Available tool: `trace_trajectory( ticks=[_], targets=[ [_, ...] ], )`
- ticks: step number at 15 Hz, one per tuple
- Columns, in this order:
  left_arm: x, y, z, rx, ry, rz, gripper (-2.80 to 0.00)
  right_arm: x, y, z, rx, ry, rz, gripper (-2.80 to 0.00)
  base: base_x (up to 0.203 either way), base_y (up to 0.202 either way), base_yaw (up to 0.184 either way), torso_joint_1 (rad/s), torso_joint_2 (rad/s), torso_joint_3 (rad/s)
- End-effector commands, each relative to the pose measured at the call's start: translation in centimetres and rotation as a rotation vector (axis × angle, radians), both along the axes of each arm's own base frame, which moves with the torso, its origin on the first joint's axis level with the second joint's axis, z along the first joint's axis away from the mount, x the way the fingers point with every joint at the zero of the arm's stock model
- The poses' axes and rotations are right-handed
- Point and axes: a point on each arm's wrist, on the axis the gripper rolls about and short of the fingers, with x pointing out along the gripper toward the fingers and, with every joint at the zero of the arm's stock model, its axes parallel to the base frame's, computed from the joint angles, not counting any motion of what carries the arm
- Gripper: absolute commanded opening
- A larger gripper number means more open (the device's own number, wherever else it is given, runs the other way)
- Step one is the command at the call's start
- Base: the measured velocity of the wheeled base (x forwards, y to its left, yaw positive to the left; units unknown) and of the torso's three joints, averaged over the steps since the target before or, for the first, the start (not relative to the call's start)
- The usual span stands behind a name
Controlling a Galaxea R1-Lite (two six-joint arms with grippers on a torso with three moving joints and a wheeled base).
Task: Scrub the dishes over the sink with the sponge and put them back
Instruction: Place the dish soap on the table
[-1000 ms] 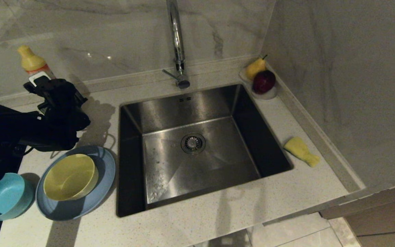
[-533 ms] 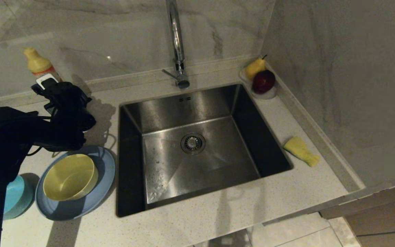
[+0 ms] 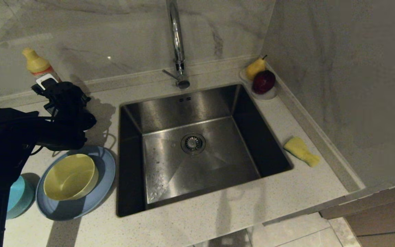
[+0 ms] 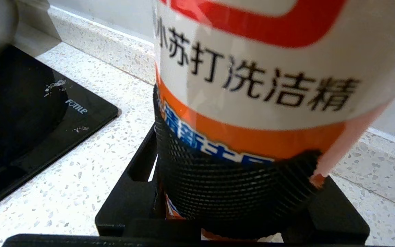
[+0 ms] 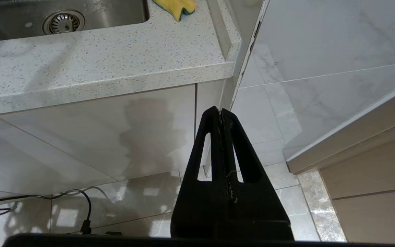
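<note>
Left of the sink (image 3: 218, 164), a yellow bowl (image 3: 69, 176) sits in the pale blue-grey plate (image 3: 98, 192). The teal bowl (image 3: 17, 200) beside them is half hidden by my left arm. The yellow sponge (image 3: 301, 151) lies on the counter right of the sink, and the sponge (image 5: 177, 7) shows in the right wrist view too. My left gripper (image 3: 48, 85) is at the back left, shut on a dish soap bottle (image 3: 37, 65) with a yellow cap. The bottle (image 4: 252, 68) fills the left wrist view between the fingers (image 4: 125, 192). My right gripper (image 5: 220, 111) hangs shut and empty higher than the counter edge.
A tall chrome tap (image 3: 177, 41) stands behind the sink. A small dish with a pear (image 3: 255, 68) and a red apple (image 3: 263, 81) sits in the back right corner. A black cooktop (image 4: 22, 130) lies left of the bottle. Marble walls close in the back and right.
My left gripper and the soap bottle have shifted a little to the right along the back wall. The arm now covers more of the teal bowl.
</note>
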Motion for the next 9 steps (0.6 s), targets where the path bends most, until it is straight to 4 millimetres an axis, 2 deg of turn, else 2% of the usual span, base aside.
trace_trajectory(
  ticks=[1, 3, 4, 6, 9],
  targets=[
    [0.1, 0.0, -0.1, -0.002, -0.004, 0.006, -2.8, 0.0, 0.0, 0.0, 0.0, 0.0, 0.0, -2.8, 0.0, 0.0, 0.0, 0.0, 0.0, 0.0],
    [0.1, 0.1, -0.3, -0.007, 0.001, 0.021, -2.8, 0.0, 0.0, 0.0, -0.001, 0.0, 0.0, -2.8, 0.0, 0.0, 0.0, 0.0, 0.0, 0.0],
    [0.1, 0.1, -0.3, -0.007, 0.001, 0.021, 0.0, 0.0, 0.0, 0.0, -0.001, 0.0, 0.0, -2.8, 0.0, 0.0, 0.0, 0.0, 0.0, 0.0],
    [0.0, 0.1, 0.1, -0.008, -0.009, 0.02, 0.0, 0.0, 0.0, 0.0, -0.001, 0.0, 0.0, -2.8, 0.0, 0.0, 0.0, 0.0, 0.0, 0.0],
    [-0.8, 0.0, 2.2, -0.009, -0.062, 0.016, 0.0, 0.0, 0.0, 0.0, 0.0, 0.0, 0.0, -2.8, 0.0, 0.0, 0.0, 0.0, 0.0, 0.0]
  ],
)
